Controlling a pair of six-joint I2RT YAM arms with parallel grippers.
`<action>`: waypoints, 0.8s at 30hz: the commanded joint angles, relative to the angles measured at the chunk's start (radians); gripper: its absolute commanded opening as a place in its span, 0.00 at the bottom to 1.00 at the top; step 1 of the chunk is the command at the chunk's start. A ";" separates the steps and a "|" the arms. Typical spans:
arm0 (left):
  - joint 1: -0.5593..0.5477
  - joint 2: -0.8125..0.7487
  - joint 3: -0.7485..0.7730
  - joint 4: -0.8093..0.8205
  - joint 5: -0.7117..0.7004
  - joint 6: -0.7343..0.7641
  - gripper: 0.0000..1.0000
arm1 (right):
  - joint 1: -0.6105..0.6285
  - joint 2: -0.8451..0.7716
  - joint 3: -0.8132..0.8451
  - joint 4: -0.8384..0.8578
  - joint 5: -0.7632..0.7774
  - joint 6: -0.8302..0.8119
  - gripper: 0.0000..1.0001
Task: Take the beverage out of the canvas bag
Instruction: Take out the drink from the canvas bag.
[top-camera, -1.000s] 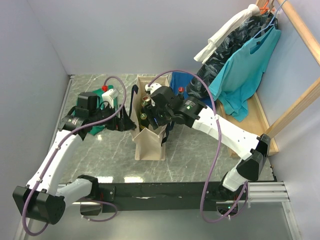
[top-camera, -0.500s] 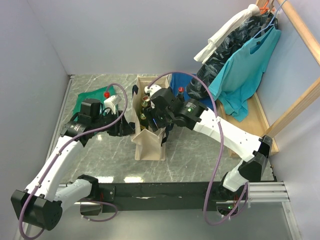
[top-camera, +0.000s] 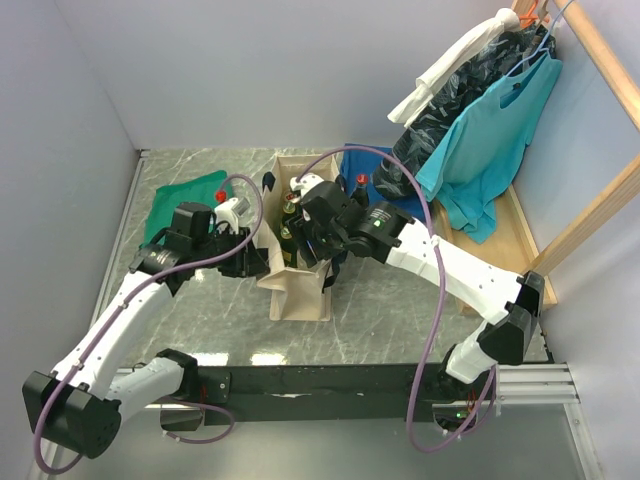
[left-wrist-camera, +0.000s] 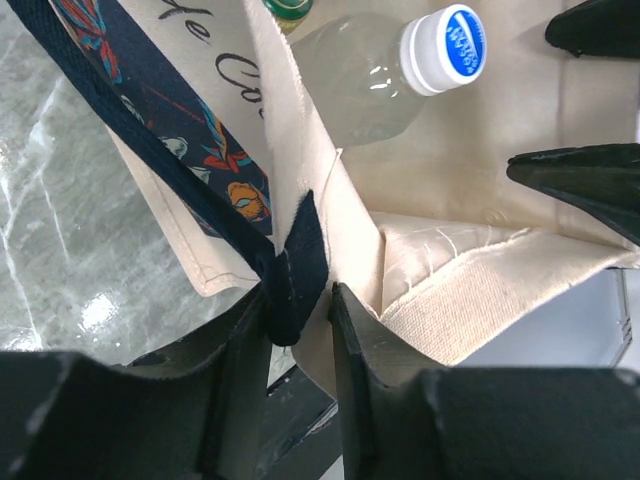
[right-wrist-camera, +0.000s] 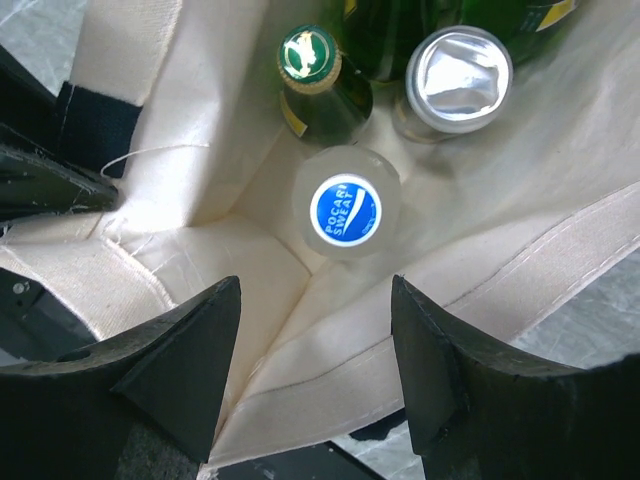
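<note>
The cream canvas bag (top-camera: 298, 292) stands upright mid-table, its mouth open. My left gripper (left-wrist-camera: 298, 300) is shut on the bag's left rim where the navy strap handle (left-wrist-camera: 180, 175) is sewn on. Inside stand several beverages: a clear bottle with a blue-and-white cap (right-wrist-camera: 345, 210), a green glass bottle (right-wrist-camera: 310, 52) and a silver-topped can (right-wrist-camera: 460, 75). My right gripper (right-wrist-camera: 315, 290) hangs open over the bag's mouth. It is just above the near inner wall, with the blue-capped bottle ahead of its fingers, and nothing is between them.
A folded green cloth (top-camera: 185, 200) lies left of the bag. Behind the bag are a blue cloth (top-camera: 358, 162) and a dark red-capped bottle (top-camera: 361, 183). Clothes (top-camera: 490, 130) hang from a wooden rack (top-camera: 600, 210) at the right. Grey walls close the back and left.
My left gripper has moved down to the bag's left rim and closed on it at the strap, pulling that edge outward. The right gripper has stayed open over the bag's mouth.
</note>
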 joint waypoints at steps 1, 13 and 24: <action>-0.023 0.024 -0.005 -0.033 -0.063 -0.004 0.32 | 0.008 0.035 0.019 0.027 0.042 -0.008 0.69; -0.064 0.056 0.004 -0.047 -0.103 -0.012 0.27 | 0.006 0.087 0.056 0.067 0.053 -0.031 0.69; -0.098 0.060 0.005 -0.055 -0.132 -0.019 0.26 | -0.006 0.118 0.065 0.076 0.065 -0.036 0.70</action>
